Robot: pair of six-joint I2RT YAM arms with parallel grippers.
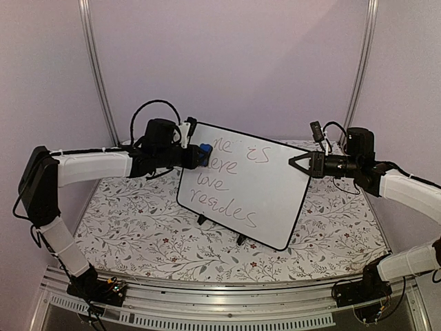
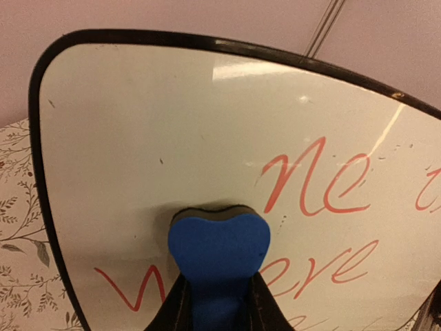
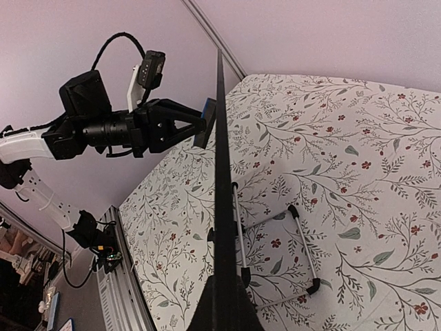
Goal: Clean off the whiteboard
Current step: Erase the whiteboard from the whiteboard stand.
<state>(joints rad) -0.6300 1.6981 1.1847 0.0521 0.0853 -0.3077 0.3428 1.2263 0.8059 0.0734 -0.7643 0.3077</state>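
While the right tool [image 1: 298, 164] pinches its right rim, the large white, black-rimmed whiteboard [image 1: 241, 186] meets the eraser on its left.
The whiteboard stands tilted on small black feet, mid-way across the floral-patterned table [image 1: 138, 221]. The right tool is closed tight on the rim, likely to brace it against pushing. The left tool [image 1: 198, 153] is clamped on a small blue foam eraser [image 2: 219, 252], pressed flat near the upper left corner (where the reddish handwriting [image 1: 231, 183] begins, mostly unwiped).

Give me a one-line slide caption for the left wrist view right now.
Left gripper holds a blue eraser against the whiteboard, beside red handwriting not yet wiped.
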